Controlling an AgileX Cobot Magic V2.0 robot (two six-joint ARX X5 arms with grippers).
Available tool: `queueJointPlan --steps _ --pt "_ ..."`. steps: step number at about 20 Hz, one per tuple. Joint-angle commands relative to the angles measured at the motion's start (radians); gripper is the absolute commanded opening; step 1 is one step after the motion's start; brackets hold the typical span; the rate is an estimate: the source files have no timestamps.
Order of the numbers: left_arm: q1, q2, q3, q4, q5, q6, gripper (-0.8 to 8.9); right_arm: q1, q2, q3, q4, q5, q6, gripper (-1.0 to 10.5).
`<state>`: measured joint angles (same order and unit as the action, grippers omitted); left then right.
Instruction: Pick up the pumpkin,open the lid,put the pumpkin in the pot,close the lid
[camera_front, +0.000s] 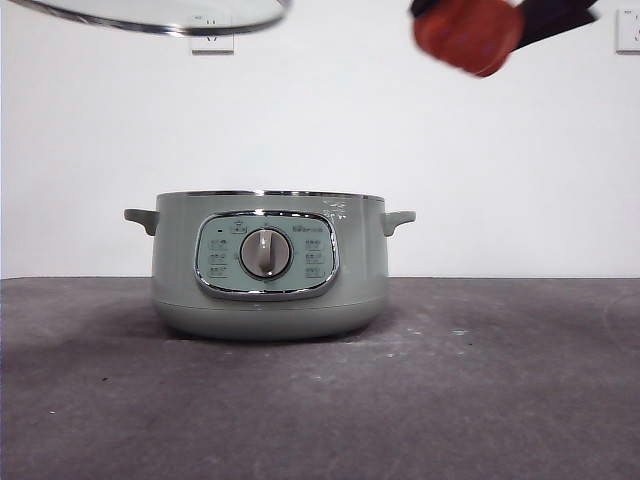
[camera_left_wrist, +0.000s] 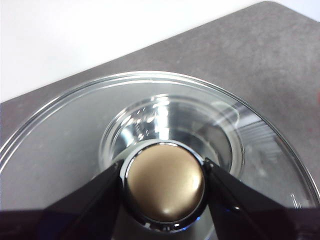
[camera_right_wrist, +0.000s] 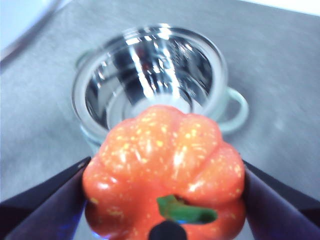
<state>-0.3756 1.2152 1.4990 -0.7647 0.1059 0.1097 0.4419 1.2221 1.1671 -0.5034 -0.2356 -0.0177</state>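
At the upper left of the front view, the glass lid (camera_front: 160, 15) hangs high in the air, well above the pot and off to one side of it, with only its lower chrome edge showing. In the left wrist view, the left tool (camera_left_wrist: 165, 187) pinches the lid's round knob (camera_left_wrist: 165, 185) between its two black jaws, and the pot's shiny inside shows through the glass below.

In the middle, the sage-green electric pot (camera_front: 268, 265) stands uncovered on the dark grey worktop (camera_front: 500, 400), its control dial (camera_front: 266, 253) facing the camera. Seen from the right wrist camera, its steel interior (camera_right_wrist: 150, 75) looks empty, though that picture is blurred.

At the upper right, the orange pumpkin (camera_front: 468, 35) is held aloft, blurred, above and to the right of the pot. The right tool (camera_right_wrist: 165, 200) clamps it from both sides, green stem (camera_right_wrist: 187, 212) toward the wrist camera. From this tool the open pot mouth lies ahead and below, not yet directly underneath. The drop likely depends on carrying the pumpkin leftward over the opening; the lid looks clear of that path.
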Motion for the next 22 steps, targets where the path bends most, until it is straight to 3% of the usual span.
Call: queueJointPlan --steps 1,4,11,14,18,22 --pt "0.009 -0.083 0.009 -0.010 -0.009 0.018 -0.09 0.029 0.084 0.003 0.086 0.000 0.018 -0.1" --pt "0.011 -0.175 0.009 -0.075 -0.027 0.015 -0.09 0.072 0.226 0.076 0.129 0.003 0.016 -0.1" --pt "0.011 -0.303 0.009 -0.167 -0.027 -0.010 -0.09 0.138 0.667 0.485 0.099 0.016 -0.032 -0.1" --pt "0.010 -0.315 0.009 -0.174 -0.027 -0.012 -0.09 0.162 0.833 0.615 0.097 0.086 -0.087 -0.1" --pt "0.010 -0.315 0.009 -0.211 -0.025 -0.013 -0.09 0.189 0.935 0.654 0.105 0.169 -0.178 -0.1" --pt "0.010 -0.315 0.009 -0.213 -0.021 -0.012 -0.09 0.194 0.963 0.654 0.092 0.188 -0.193 -0.1"
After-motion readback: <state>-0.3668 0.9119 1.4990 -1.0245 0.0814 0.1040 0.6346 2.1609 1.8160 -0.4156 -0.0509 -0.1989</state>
